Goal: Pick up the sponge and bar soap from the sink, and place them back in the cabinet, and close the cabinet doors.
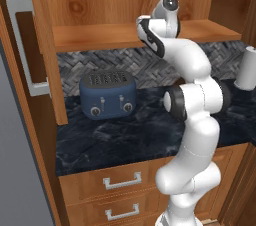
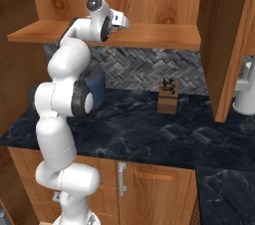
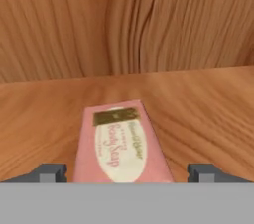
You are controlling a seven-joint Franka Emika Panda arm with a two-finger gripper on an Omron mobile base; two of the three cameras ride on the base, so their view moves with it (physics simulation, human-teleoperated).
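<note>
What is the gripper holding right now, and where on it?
Nothing. The gripper is open, its fingertips standing clear of both sides of the soap, which lies flat on the cabinet shelf between them.

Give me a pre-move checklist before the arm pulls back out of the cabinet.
1. Bar soap lying flat on the cabinet shelf: ok.
2. Gripper open, fingertips standing clear on either side of the soap: ok.
3. Soap back from the shelf's front edge: cannot tell.
4. Sponge already on the shelf: cannot tell.
5. Cabinet doors closed: not ok, the left one stands open.
6. Toaster on the counter below the hand's exit path: ok.
</note>
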